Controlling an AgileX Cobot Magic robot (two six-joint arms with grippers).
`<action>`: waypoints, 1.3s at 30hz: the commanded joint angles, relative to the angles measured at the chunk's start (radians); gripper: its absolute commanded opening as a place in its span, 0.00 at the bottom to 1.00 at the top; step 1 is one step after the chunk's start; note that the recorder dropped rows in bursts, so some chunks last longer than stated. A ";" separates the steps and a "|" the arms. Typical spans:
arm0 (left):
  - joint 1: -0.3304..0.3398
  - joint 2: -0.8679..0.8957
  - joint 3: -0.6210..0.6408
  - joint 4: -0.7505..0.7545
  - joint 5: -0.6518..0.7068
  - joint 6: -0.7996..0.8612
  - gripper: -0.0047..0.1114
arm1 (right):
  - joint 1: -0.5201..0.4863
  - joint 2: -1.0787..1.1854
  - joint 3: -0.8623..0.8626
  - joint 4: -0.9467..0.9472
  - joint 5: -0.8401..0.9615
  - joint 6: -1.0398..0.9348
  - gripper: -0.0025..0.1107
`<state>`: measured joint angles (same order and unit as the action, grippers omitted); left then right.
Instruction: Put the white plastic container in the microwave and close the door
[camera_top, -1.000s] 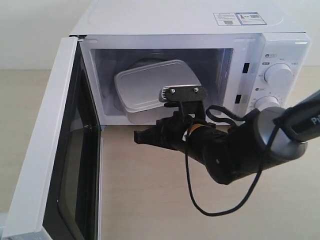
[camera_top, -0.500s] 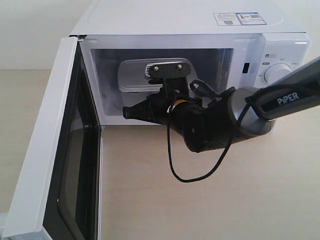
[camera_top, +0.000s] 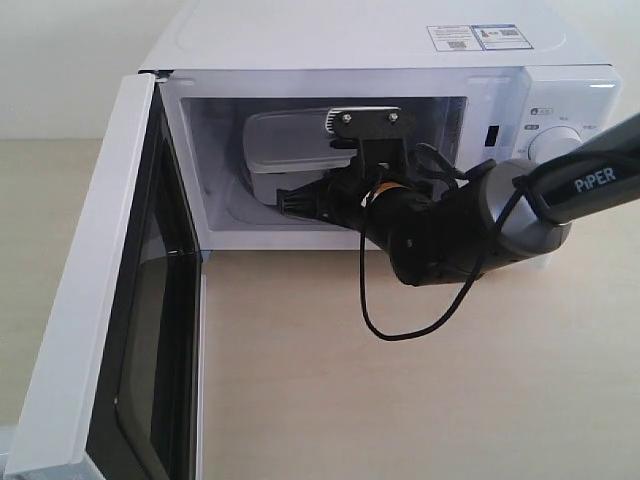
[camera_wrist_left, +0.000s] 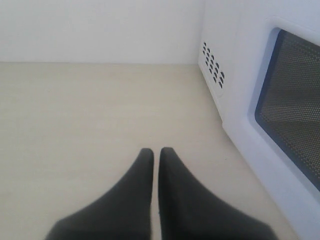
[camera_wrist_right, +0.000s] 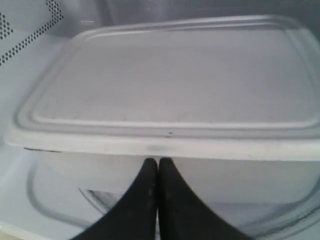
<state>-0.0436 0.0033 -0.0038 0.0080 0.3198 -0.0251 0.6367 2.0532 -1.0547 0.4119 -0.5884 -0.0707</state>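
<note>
The white plastic container (camera_wrist_right: 170, 90) sits lid-up inside the microwave (camera_top: 380, 45), toward the left of the cavity, on the glass turntable (camera_wrist_right: 52, 202). The right gripper (camera_wrist_right: 158, 162) has its jaws pressed together. Its tips are at the container's near wall just under the lid rim; it holds nothing and looks to be nudging the box farther in. To do this well, push low and square on the wall, not on the overhanging lid, so the box slides rather than tips. Stop once its near edge is well inside the cavity mouth. Then draw the arm and its dangling cable (camera_top: 362, 300) straight out toward the near side before anything moves the door (camera_top: 90, 300), which stands swung wide to the left. The left gripper (camera_wrist_left: 156, 152), jaws also together and empty, hangs over the table (camera_wrist_left: 75, 110) just beside the door's outer face, well placed to swing it shut
</note>
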 joint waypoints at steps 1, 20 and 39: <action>0.002 -0.003 0.004 0.001 -0.005 -0.008 0.08 | -0.011 0.002 -0.005 0.002 -0.037 -0.010 0.02; 0.002 -0.003 0.004 0.001 -0.005 -0.008 0.08 | 0.022 -0.148 0.007 0.008 0.308 -0.099 0.02; 0.002 -0.003 0.004 0.001 -0.005 -0.008 0.08 | 0.022 -0.682 0.345 0.041 0.893 -0.123 0.02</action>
<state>-0.0436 0.0033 -0.0038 0.0080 0.3198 -0.0251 0.6585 1.4665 -0.7245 0.4593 0.1817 -0.1813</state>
